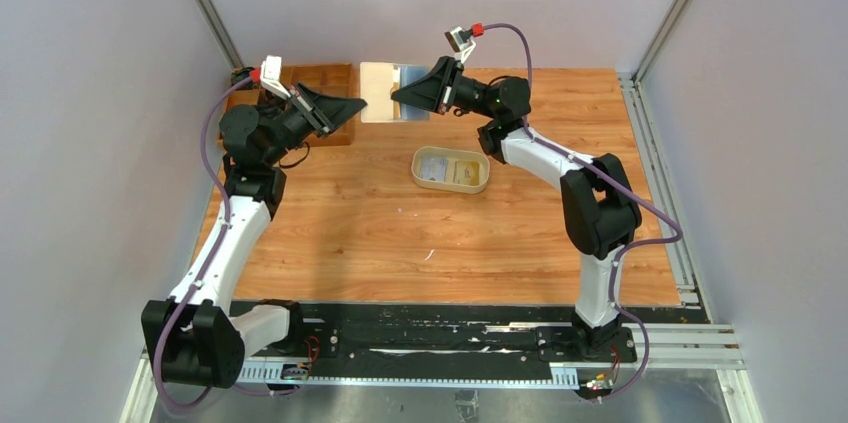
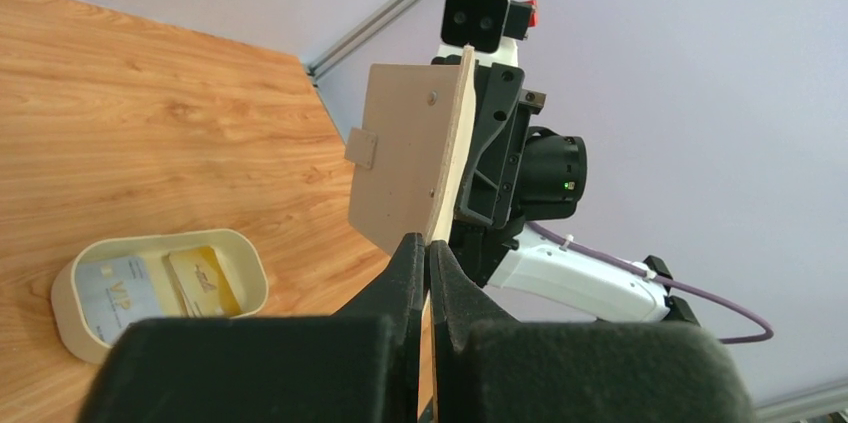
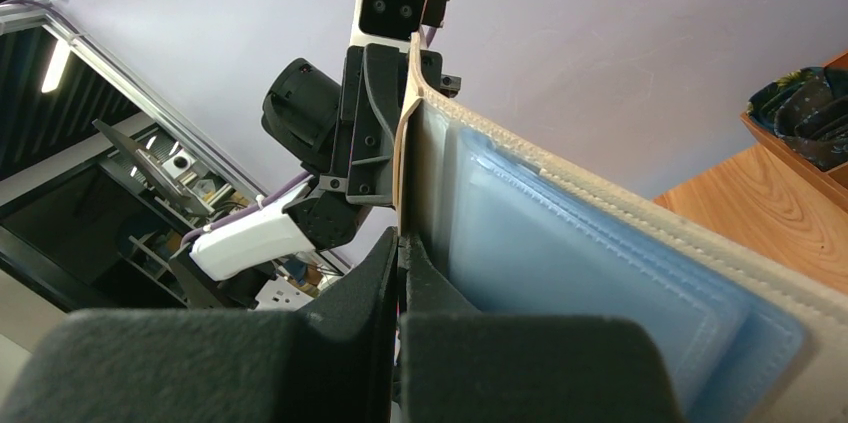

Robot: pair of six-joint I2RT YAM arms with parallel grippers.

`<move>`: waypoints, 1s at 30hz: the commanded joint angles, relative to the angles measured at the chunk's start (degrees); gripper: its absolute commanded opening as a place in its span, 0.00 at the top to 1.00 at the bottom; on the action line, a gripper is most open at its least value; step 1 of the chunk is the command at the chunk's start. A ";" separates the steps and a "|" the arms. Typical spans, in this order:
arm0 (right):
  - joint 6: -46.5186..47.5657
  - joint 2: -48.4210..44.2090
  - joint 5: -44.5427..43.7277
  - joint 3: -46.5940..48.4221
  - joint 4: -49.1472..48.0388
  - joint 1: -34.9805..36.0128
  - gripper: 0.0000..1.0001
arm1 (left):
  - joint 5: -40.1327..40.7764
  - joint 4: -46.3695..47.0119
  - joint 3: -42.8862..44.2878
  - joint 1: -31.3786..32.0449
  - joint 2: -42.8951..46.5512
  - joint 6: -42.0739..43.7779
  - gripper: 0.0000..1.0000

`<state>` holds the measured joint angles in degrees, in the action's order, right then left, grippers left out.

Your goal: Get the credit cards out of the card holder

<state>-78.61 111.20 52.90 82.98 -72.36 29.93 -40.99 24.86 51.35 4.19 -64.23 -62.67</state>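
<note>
The card holder (image 1: 385, 91) hangs open above the back of the table, held by my left gripper. My left gripper (image 1: 362, 103) is shut on its left edge; the left wrist view shows its beige outer face with the snap tab (image 2: 405, 158) above my closed jaws (image 2: 427, 248). My right gripper (image 1: 398, 95) is shut at a yellow card near the holder's middle; the right wrist view shows the pale-blue pockets (image 3: 560, 253) beside my closed jaws (image 3: 398, 248). A whitish card (image 1: 433, 167) and a yellow card (image 1: 466, 174) lie in the oval tray.
The oval beige tray (image 1: 450, 189) stands mid-table, just right of centre; it also shows in the left wrist view (image 2: 250, 268). A wooden box (image 1: 325, 78) holding dark items sits at the back left, behind the left gripper.
</note>
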 commanded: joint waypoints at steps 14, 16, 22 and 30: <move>0.27 0.55 1.06 0.97 -2.17 0.93 1.00 | -2.75 1.77 2.06 0.03 -0.93 -0.91 1.00; 0.27 0.64 1.05 1.05 -2.18 0.84 1.00 | -2.80 1.79 2.17 0.11 -0.94 -0.88 1.00; 0.59 0.45 1.67 0.58 -1.27 0.22 1.00 | -1.86 1.85 1.93 0.03 -0.12 -0.41 1.00; 1.34 -1.95 1.73 -4.29 -0.44 -3.98 1.00 | 0.58 2.03 0.98 -0.41 0.50 -0.10 1.00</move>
<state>-78.56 111.26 53.06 81.14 -72.25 28.77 -41.89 25.47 51.68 4.32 -64.77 -63.44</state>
